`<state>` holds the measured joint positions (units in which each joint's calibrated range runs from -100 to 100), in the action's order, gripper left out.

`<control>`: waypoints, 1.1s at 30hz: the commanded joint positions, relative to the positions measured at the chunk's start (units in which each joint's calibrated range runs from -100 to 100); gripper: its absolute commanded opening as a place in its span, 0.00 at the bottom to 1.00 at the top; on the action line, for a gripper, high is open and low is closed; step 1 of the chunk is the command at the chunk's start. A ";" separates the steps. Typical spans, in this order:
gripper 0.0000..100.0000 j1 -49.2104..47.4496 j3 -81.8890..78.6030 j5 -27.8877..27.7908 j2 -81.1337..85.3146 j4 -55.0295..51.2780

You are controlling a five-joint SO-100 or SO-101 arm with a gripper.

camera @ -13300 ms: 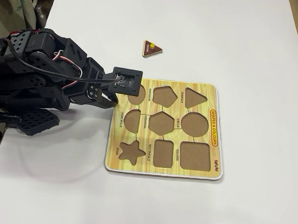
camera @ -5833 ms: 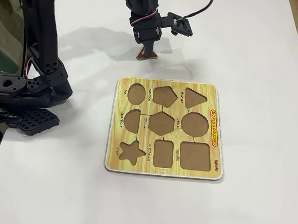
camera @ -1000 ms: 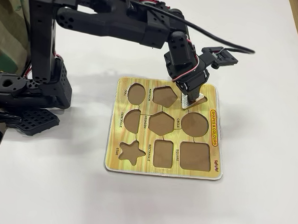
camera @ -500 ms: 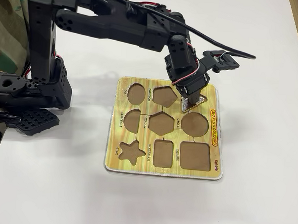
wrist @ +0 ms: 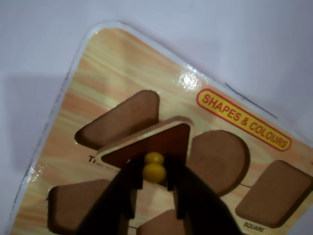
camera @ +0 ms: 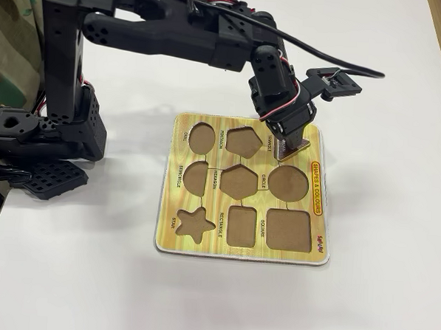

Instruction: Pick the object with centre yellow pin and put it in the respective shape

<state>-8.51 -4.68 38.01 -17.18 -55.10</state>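
- The black two-finger gripper (wrist: 154,182) enters the wrist view from the bottom edge; its two dark fingers (wrist: 128,188) stand close together with the small yellow knob (wrist: 154,168) pinched between them, so the gripper is clamped on the knob of the flat dark maroon wooden triangle piece with a tan edge (wrist: 161,141)
- In the wrist view the triangle piece sits directly ahead of the fingertips, its maroon face showing above the knob and its point toward the upper right; it looks tilted, with its tan edge standing clear above the board
- The piece overlaps the lower side of the triangular brown recess (wrist: 122,120) in the yellow wood-grain puzzle board (wrist: 107,63); most of the recess floor shows bare to the upper left of the piece, so the piece is not seated flat in it; whether any corner touches the recess floor cannot be told
- To the right of the piece in the wrist view lies the round brown recess (wrist: 217,159), and further right a squarish recess (wrist: 274,193) labelled SQUARE; a red-on-yellow "SHAPES & COLOURS" label (wrist: 243,119) runs along the board's edge
- In the fixed view the gripper (camera: 287,145) hangs over the board's (camera: 245,122) top right area, where the triangular recess (camera: 305,140) is largely hidden beneath it; part of the triangle piece (camera: 297,147), its maroon face and tan edge, shows under the fingers
- The board rests on a white table (camera: 395,71)
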 commanded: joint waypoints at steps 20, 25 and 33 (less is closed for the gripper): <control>0.06 -2.42 3.24 0.27 -0.47 0.73; 0.06 -2.42 3.33 0.27 -0.47 0.73; 0.06 -2.33 2.61 0.06 -0.47 0.65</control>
<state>-10.85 -4.59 38.33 -18.90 -55.10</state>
